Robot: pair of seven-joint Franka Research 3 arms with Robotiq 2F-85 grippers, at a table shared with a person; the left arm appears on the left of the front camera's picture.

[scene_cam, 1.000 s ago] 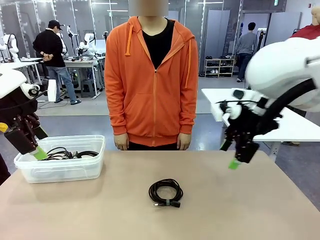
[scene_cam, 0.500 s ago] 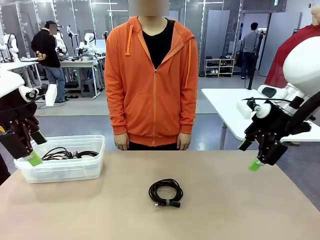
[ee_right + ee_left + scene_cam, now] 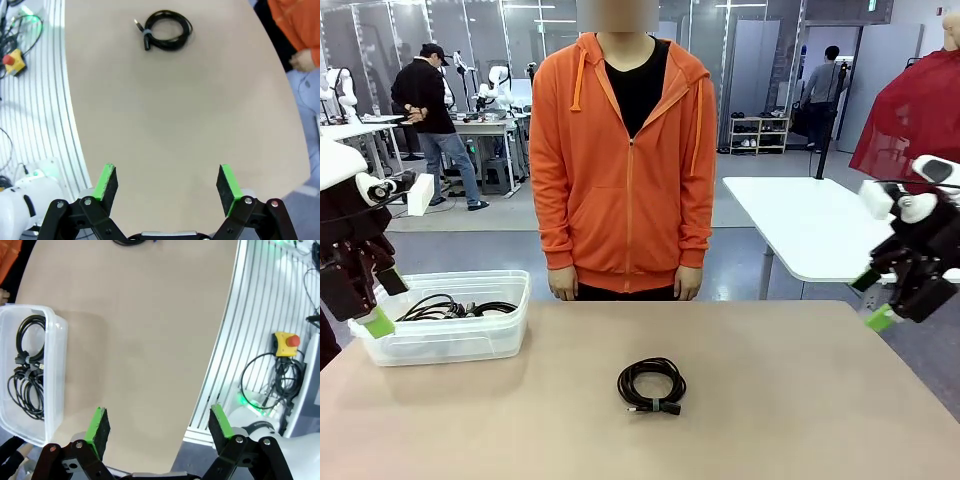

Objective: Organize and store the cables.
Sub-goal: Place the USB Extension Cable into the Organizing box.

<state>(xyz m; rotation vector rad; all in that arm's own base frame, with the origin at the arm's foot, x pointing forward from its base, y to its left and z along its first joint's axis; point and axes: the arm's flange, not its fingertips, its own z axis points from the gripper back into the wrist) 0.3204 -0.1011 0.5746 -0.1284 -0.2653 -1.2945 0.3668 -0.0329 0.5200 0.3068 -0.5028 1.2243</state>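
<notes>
One cable (image 3: 652, 386), a black cord wound into a small coil, lies alone in the middle of the tan table; the right wrist view has it far ahead (image 3: 165, 30). More coiled cables (image 3: 450, 305) rest inside a clear plastic bin (image 3: 440, 342) at the table's left. My left gripper (image 3: 384, 302) hangs open and holding nothing by the bin's left end; in its own view (image 3: 157, 415) the bin (image 3: 55, 340) is off to the left. My right gripper (image 3: 873, 298) hovers open past the table's right edge, holding nothing, and looks down on bare tabletop (image 3: 166, 172).
A person in an orange hoodie (image 3: 625, 160) stands at the far edge, hands (image 3: 560, 285) down at the sides. A white table (image 3: 800, 220) stands behind on the right. A ribbed white base with a red stop button (image 3: 286, 342) lies beside the table.
My right arm has swung from near the table's middle right out past its right edge. My left gripper has drifted slightly left and down beside the bin. The coil has not moved.
</notes>
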